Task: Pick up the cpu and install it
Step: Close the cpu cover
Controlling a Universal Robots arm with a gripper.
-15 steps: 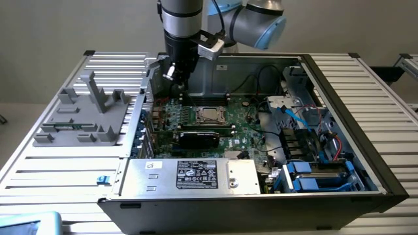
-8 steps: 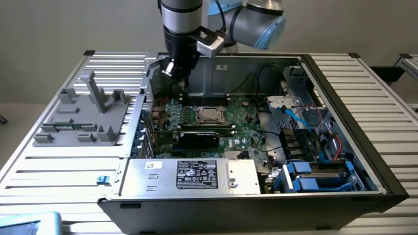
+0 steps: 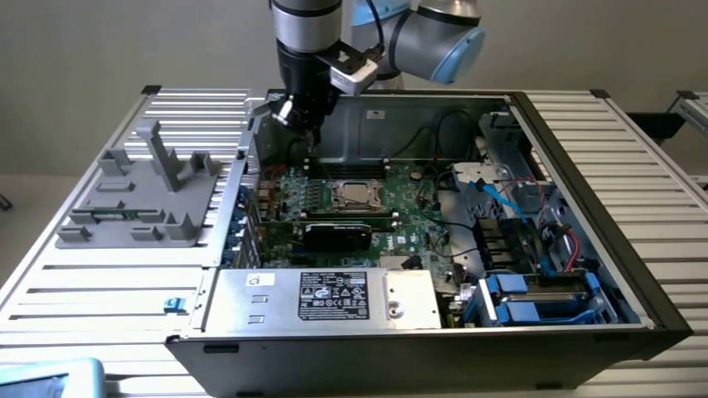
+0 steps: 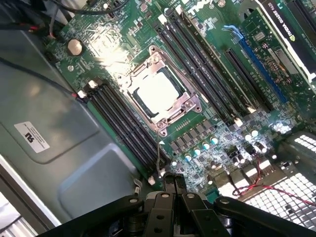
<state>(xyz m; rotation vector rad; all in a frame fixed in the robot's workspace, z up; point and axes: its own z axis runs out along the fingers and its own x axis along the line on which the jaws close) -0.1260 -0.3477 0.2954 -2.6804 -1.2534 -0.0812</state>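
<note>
Silver metal slats form the surface (image 3: 619, 166), and a black computer case (image 3: 387, 361) lies open on top of it. On the exterior view's left, just beside the case, stands a grey plastic fixture (image 3: 144, 199) with upright posts. A grey and blue arm (image 3: 307, 25) reaches down from above into the far part of the case.

Inside, a large silver box with a black label (image 3: 332, 294) fills the near corner, and blue drive trays (image 3: 531, 303) sit to the exterior view's right of it. The green motherboard (image 4: 207, 123) covers the case floor, with a dark graphics card (image 3: 337, 232) lying between the silver box and the socket. Rows of black memory slots (image 4: 123, 116) flank the socket (image 4: 185, 106) on both sides.

The cpu (image 4: 157, 91) lies flat inside the socket's metal frame, its pale top catching bright light.

The claw (image 4: 172, 181) hangs above the board near the ends of the memory slots, apart from the cpu. Its fingers are pressed together and hold nothing.
</note>
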